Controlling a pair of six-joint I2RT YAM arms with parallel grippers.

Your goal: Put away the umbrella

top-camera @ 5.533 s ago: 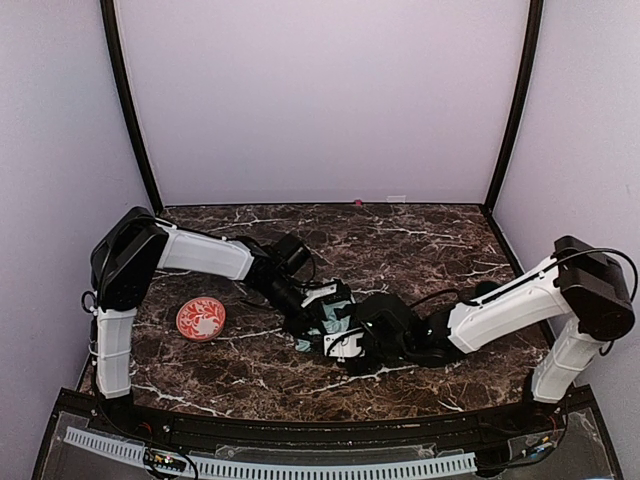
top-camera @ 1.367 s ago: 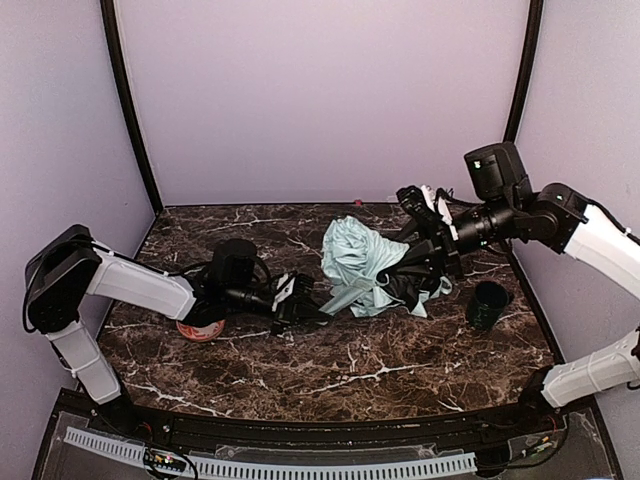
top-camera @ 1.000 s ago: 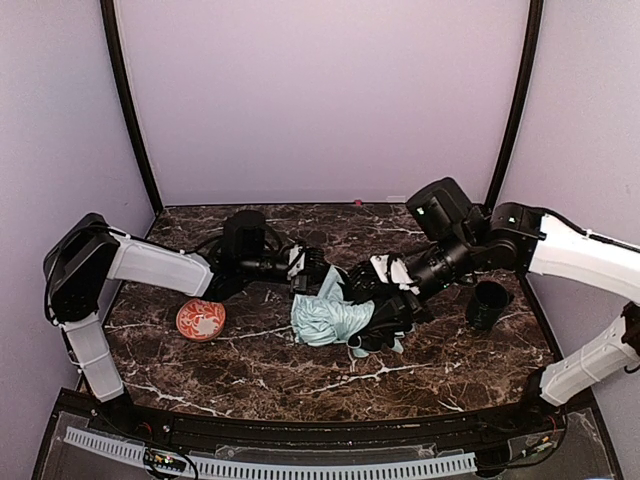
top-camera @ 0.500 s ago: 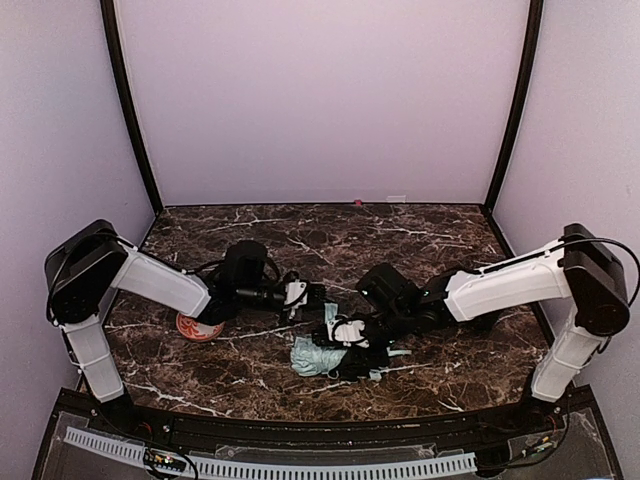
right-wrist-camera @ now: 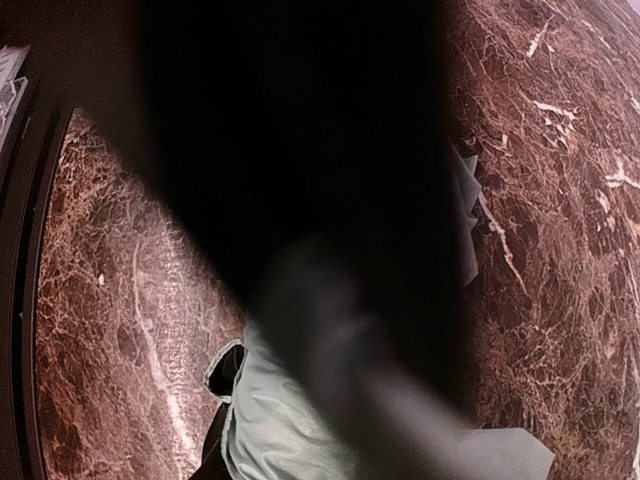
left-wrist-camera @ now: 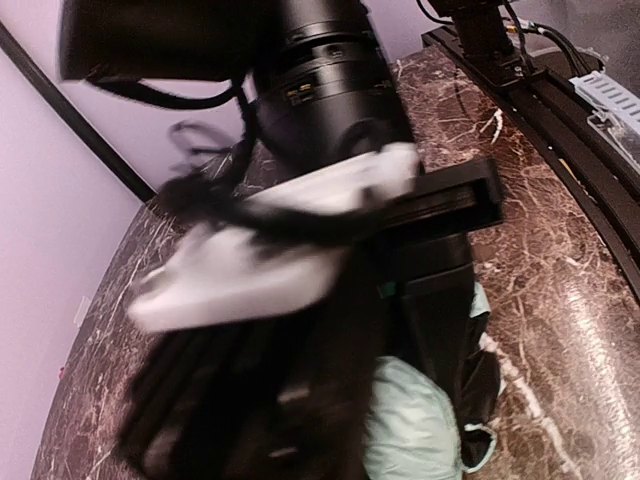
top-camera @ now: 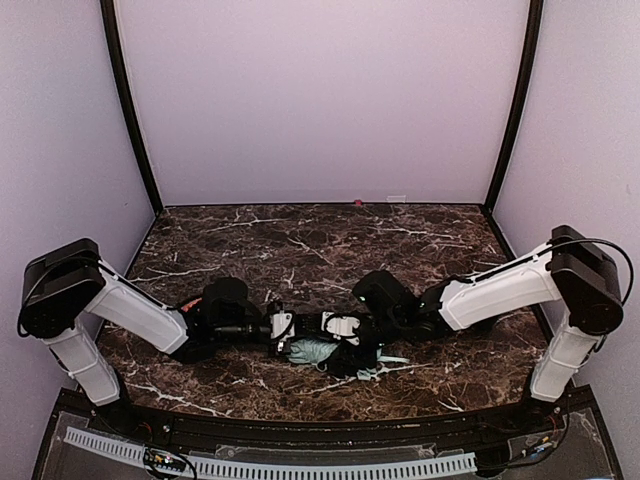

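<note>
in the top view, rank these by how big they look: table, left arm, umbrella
1. table
2. left arm
3. umbrella, of which only a small mint bundle shows

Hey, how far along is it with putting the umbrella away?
Done so far: the umbrella is collapsed into a small mint bunch lying on the table. In hand: both arms are low over it, with the left gripper shut at its left end and the right gripper against its right side. Whether either holds it is unclear. Left: the fabric looks loose and crumpled, not wrapped tight.
</note>
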